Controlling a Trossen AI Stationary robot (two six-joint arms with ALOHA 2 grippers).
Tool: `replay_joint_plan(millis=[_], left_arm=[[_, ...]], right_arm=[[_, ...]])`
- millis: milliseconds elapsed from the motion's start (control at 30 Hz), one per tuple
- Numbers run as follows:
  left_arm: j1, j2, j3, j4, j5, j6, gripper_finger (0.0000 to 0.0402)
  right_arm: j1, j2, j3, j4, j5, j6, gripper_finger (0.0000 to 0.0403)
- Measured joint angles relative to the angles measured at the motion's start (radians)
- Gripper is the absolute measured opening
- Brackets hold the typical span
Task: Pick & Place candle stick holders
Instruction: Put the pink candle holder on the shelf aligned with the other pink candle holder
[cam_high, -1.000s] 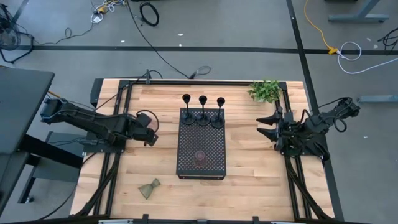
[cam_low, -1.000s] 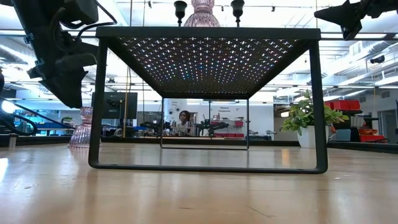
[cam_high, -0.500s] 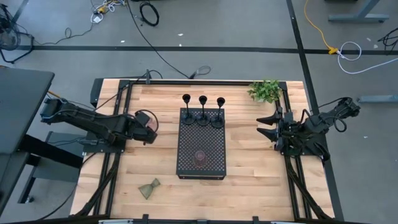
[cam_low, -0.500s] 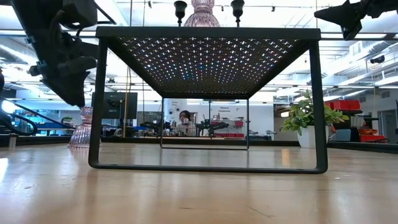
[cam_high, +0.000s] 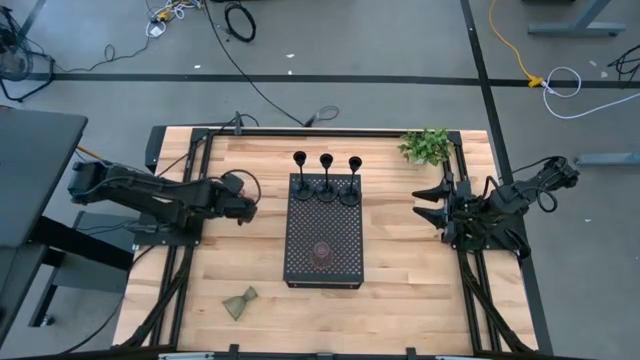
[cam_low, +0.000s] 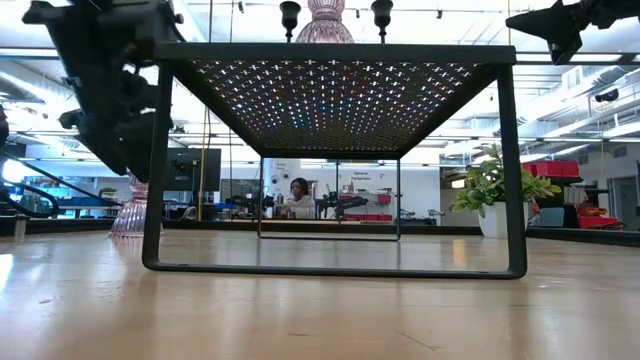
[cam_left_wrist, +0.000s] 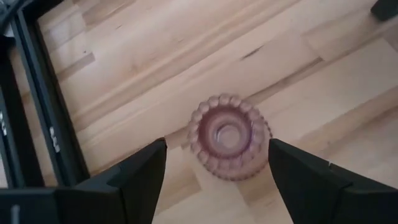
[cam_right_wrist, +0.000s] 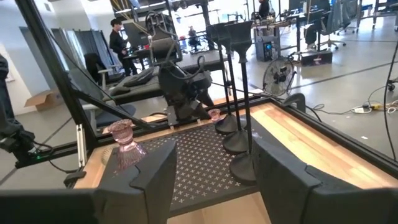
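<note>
Left gripper (cam_left_wrist: 214, 171), at nine o'clock of the black tray (cam_high: 323, 250), has just spread its fingers wide and now stands directly over a pink glass holder (cam_left_wrist: 228, 135) on the table, touching nothing; a grasp is judged imminent; right gripper (cam_high: 428, 201), at three o'clock, waits half-open, empty.

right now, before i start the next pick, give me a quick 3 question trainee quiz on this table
1. True or false: the olive-green hourglass holder stands on the black perforated metal tray.
2. How many slim black stem holders are on that tray? A two, B three, C four.
3. Fill in: the left gripper hangs over the squat pink ribbed glass holder with its fingers ____.

Key: 1 false, it lies on the wooden table; 2 B; 3 open.
</note>
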Motion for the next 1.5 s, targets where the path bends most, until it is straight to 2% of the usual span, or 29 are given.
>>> replay_joint_plan(millis=[200, 433, 567, 767, 1033, 1200, 1500], left_arm=[[0.060, 0.044, 0.000, 0.093, 0.007, 0.098, 0.0284], [0.132, 0.077, 0.000, 0.103, 0.070, 0.127, 0.0279], [0.145, 0.076, 0.000, 0.106, 0.069, 0.147, 0.0251], [0.158, 0.074, 0.001, 0.109, 0.082, 0.155, 0.0168], [0.156, 0.072, 0.005, 0.088, 0.109, 0.187, 0.0168], [0.107, 0.060, 0.067, -0.058, 0.154, 0.195, 0.0168], [-0.082, 0.058, 0.334, -0.260, 0.161, 0.192, 0.0168]], right_arm=[[0.000, 0.000, 0.000, 0.000, -0.001, 0.000, 0.0206], [0.000, 0.000, 0.000, -0.007, -0.001, 0.000, 0.0206], [0.000, 0.000, 0.000, -0.015, -0.002, 0.000, 0.0206], [0.000, 0.000, 0.000, -0.016, -0.001, 0.000, 0.0206], [0.000, 0.000, 0.000, -0.016, 0.000, 0.000, 0.0206], [0.000, 0.000, 0.000, -0.016, 0.002, 0.000, 0.0206], [0.000, 0.000, 0.000, -0.013, 0.002, 0.001, 0.0206]])
